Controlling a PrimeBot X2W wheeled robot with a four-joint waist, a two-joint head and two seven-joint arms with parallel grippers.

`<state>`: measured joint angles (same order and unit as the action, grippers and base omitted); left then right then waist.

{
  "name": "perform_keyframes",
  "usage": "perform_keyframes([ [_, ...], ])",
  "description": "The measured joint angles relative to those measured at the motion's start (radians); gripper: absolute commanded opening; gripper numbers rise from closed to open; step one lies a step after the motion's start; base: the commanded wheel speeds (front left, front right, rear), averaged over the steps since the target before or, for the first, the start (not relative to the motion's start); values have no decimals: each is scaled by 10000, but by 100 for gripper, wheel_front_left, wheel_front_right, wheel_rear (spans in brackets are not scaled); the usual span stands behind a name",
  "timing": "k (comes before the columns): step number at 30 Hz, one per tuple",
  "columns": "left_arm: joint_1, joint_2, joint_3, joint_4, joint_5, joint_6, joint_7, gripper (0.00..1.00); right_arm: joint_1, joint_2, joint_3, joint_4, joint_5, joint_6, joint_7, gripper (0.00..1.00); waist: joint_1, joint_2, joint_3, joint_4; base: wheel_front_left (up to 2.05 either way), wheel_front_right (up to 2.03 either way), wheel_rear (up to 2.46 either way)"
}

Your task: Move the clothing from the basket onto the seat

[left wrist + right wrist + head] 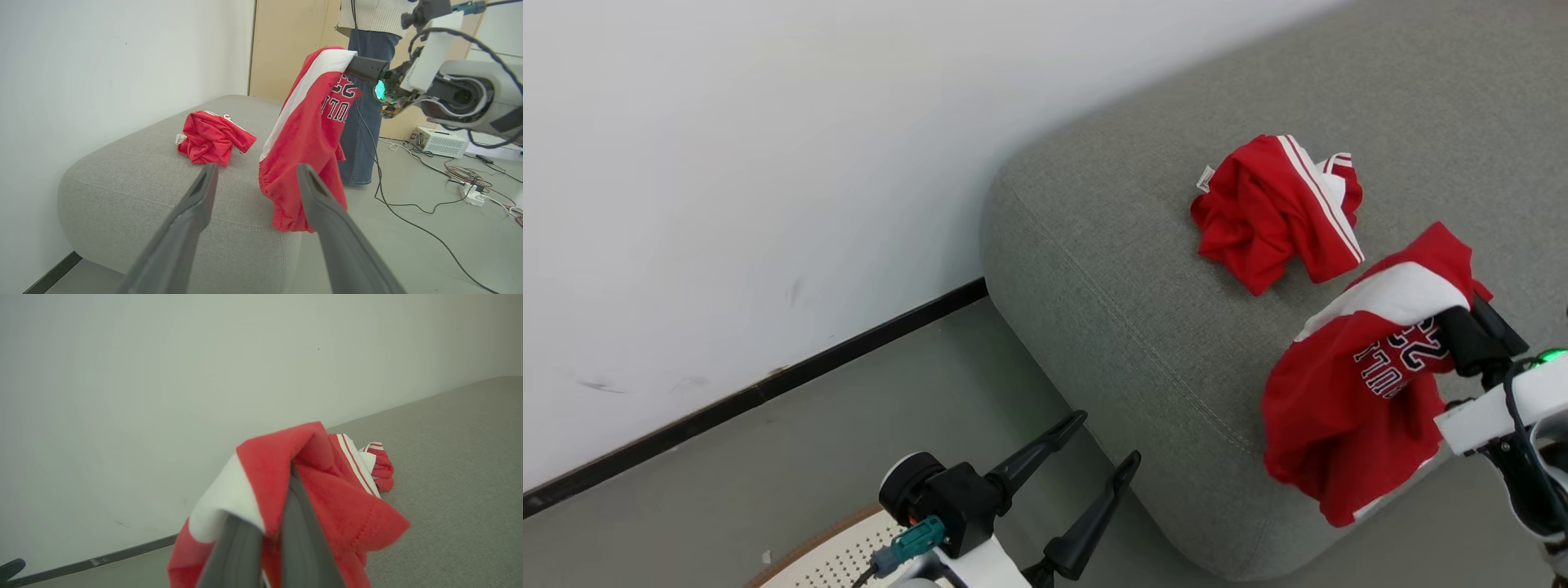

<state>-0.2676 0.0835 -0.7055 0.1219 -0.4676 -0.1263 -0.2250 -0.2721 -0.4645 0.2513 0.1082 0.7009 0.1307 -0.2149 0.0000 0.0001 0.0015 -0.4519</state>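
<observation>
Pinching the limp, light lettered garment [1339, 408] by a bunched top fold in the right claw [1462, 331], dangling at the seat's [1135, 269] near edge, near the heaped striped garment [1274, 212], with the left claw [1107, 445] spread and empty.

Bright, even light all round, with only a faint shadow under the sofa [1143, 327]. The right wrist view is hazy, softest nearest its lens.

A lab, not a home: cables [462, 171], a power strip [470, 189] and an equipment box [440, 142] lie on the grey floor [388, 261] beside the sofa [143, 183].
</observation>
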Motion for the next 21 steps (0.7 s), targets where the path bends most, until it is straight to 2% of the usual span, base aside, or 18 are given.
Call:
perform_keyframes([
  [3, -77, 88, 31, 2, 29, 0, -12, 100, -438, 19, 12, 79, 46, 0, 173, 0, 0, 0, 119, -78, 0, 0, 0],
  [10, -301, 416, 293, -192, 234, 13, -12, 100, -2619, -201, -171, 598, -56, 0, 849, 0, 0, 0, 624, -250, 0, 0, 0],
  [21, -699, 765, 454, -1127, 790, 284, 153, 100, -5241, -779, -1129, 1996, -460, 2, 1546, 0, 0, 0, 1552, -57, 0, 0, 0],
])
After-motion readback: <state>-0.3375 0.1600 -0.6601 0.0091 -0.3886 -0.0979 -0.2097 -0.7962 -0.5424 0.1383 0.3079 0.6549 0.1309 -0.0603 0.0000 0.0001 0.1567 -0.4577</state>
